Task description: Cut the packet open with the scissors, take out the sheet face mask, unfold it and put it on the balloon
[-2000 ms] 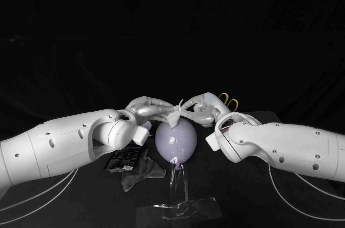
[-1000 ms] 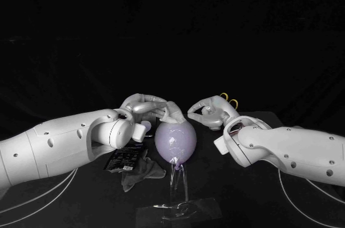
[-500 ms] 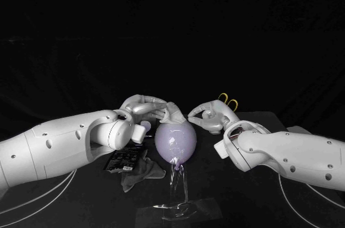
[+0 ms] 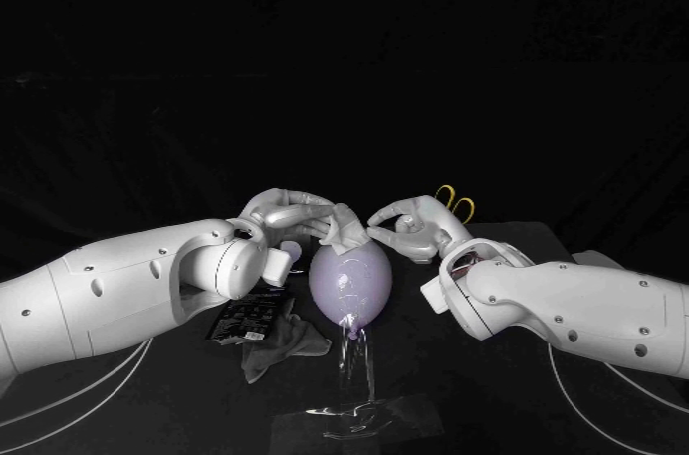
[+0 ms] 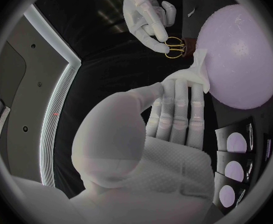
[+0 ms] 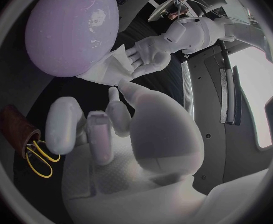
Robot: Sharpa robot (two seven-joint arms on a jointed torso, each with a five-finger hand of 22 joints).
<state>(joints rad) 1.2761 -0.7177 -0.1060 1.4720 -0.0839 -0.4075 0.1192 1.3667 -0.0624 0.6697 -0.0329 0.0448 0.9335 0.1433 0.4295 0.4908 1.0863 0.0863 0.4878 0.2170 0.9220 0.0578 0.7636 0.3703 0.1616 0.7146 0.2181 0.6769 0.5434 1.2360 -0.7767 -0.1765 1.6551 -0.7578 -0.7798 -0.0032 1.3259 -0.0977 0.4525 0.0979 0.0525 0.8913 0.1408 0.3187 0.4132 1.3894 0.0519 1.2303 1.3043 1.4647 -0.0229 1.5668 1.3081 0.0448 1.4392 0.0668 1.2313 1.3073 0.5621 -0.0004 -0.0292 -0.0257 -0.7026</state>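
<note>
- Balloon (image 4: 351,276) sits at frame centre, upright on a clear stand (image 4: 359,415). My reading: the stand lifts it off the table so both hands can reach its top from either side.
- Mask (image 4: 342,226) is a bunched white wad at the balloon's upper left, touching its skin. It is not spread over the face of the balloon, so the unfold-and-lay step looks unfinished.
- Left hand (image 4: 292,214) comes in from centre left. Its fingers (image 5: 180,109) are stretched almost straight and close together, with the tips holding the mask edge against the balloon. This probably anchors one side so the other side can be drawn across.
- Right hand (image 4: 412,228) is just right of the balloon's top, near it but apart from the mask. The right wrist view shows its fingers curled in with nothing between them and the thumb standing off. It looks placed to take the free edge of the mask.
- Scissors (image 4: 457,201): the yellow loops show just behind the right hand, upper right of centre. In the right wrist view they stand in a brown holder (image 6: 15,122), parked and untouched.
- Packet (image 4: 247,318) is dark and lies flat on the table at lower left of the balloon, under the left forearm. A grey wad (image 4: 280,341) lies just below it, and I cannot tell what it is.
</note>
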